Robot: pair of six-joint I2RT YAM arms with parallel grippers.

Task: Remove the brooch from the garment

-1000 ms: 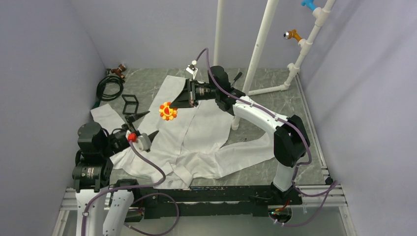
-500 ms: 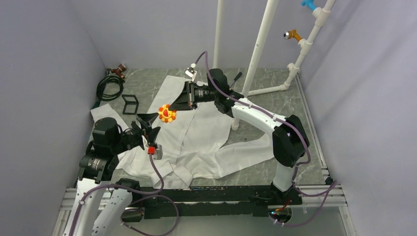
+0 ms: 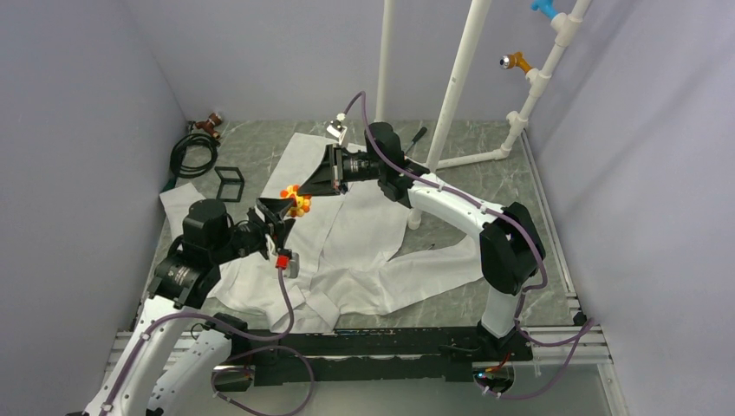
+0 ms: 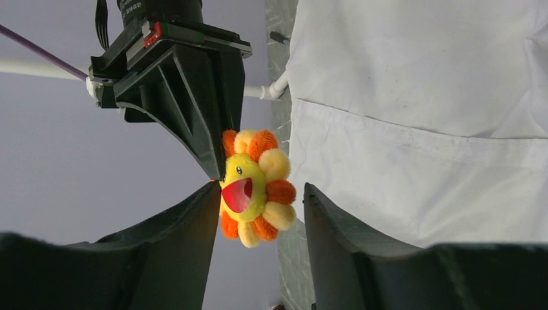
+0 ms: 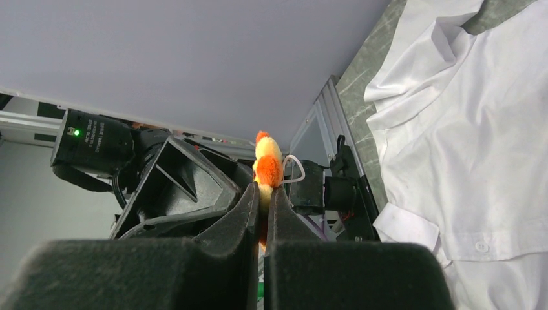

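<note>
A handover seems to be in hand. The left tool [image 3: 279, 212] gapes wide, gripping nothing, with the brooch [image 4: 258, 184] between its jaws. Next it should close squarely on the petals. Opposite it, the right tool [image 5: 263, 192] pinches the brooch's edge tight, holding it clear above the garment [image 3: 364, 234].

Enclosure: plain lavender-grey walls [image 3: 78, 130] on three sides, evenly lit. Work surface: grey marbled tabletop [image 3: 507, 182], with an aluminium rail [image 3: 553, 225] along its edge, well right of the right gripper [image 3: 305, 192]. Behind that gripper: an upright white pipe frame [image 3: 459, 78] carrying an orange fitting [image 3: 517, 61] and a blue one [image 3: 543, 8] (type indeterminate). Left of it, at the far corner: a coiled black cable [image 3: 195, 156]; a black square frame [image 3: 230, 184] lies nearer.
</note>
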